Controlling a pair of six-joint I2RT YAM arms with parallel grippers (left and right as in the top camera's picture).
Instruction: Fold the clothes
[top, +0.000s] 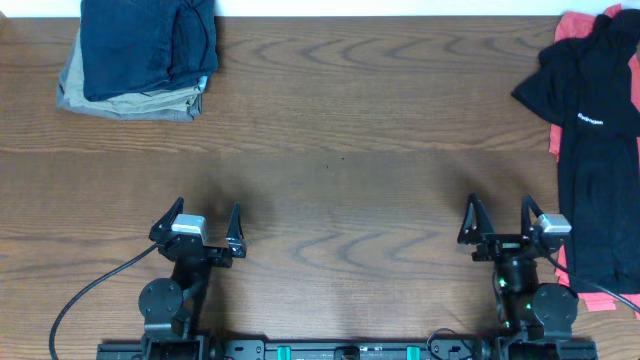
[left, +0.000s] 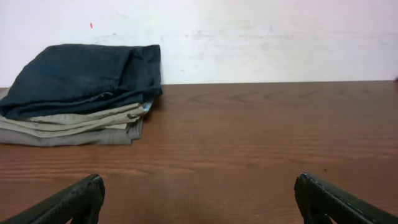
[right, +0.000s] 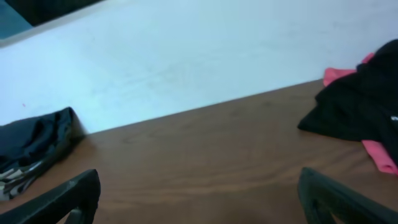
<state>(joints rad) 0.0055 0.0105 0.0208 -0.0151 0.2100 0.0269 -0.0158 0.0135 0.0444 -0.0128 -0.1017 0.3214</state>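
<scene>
The navy garment (top: 150, 45) lies at the far left corner of the worktop (top: 350, 150), folded into a compact rectangle and stacked on the folded khaki trousers (top: 130, 103), its edges roughly in line with theirs; the left wrist view shows it as a thick, fairly tidy bundle, the top layer a little rumpled, close to the pale wall behind. Neither arm is near it; the left tool (top: 207, 214) sits by the near edge with its jaws spread wide and nothing between them, and the right tool (top: 499, 210) sits likewise at the near right, jaws equally wide and empty (each wrist view shows only wood between the fingertips). Judged from how it lies, the fold of the navy piece looks finished and the piece is already on the pile; nothing more seems due on it, unless the loose top layer wants smoothing. What may be left is at the right edge: a black T-shirt (top: 595, 150) with small white lettering lies unfolded over a coral-pink cloth (top: 572, 24) that shows at its edges; the right tool is close beside its lower part, though whether the arm brushes it I cannot tell; that shirt would likely be the next piece to draw toward the middle.
</scene>
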